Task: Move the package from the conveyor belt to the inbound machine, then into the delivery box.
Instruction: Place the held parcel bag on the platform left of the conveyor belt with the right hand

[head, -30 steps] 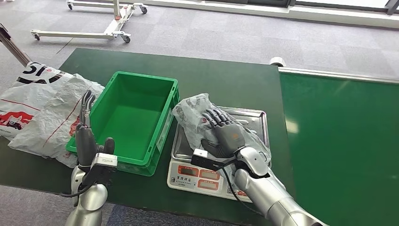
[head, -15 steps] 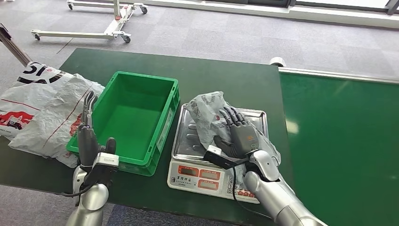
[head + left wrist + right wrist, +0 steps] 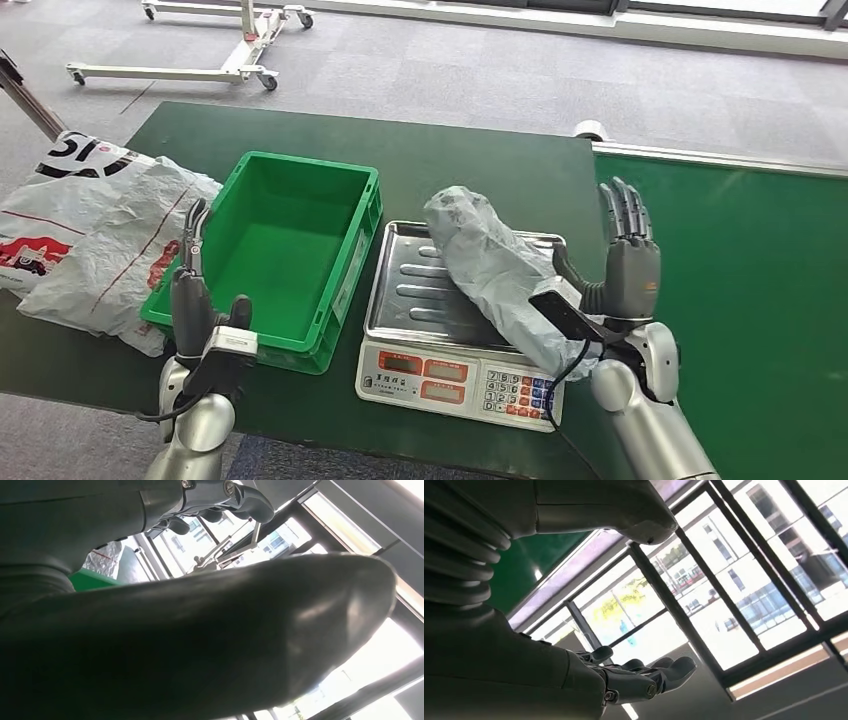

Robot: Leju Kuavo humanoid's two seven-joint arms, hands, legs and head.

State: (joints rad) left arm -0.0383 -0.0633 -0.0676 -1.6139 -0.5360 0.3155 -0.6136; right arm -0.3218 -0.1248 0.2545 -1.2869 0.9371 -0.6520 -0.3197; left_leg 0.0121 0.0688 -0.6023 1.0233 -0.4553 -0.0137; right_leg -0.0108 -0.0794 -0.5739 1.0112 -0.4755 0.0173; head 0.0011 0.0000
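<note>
Now the package (image 3: 500, 275) lies on the scale (image 3: 440, 330), which I take to be the inbound machine. Its long side runs slanted, from the far middle of the tray toward the near right corner. The right hand (image 3: 628, 262) is up and flat with nothing in it, just beside the package's near end. The left hand (image 3: 190, 290) is spread too, holding nothing, at the near rim of the green box (image 3: 285, 240). So the right hand is nearer, and the box lies to the package's left.
</note>
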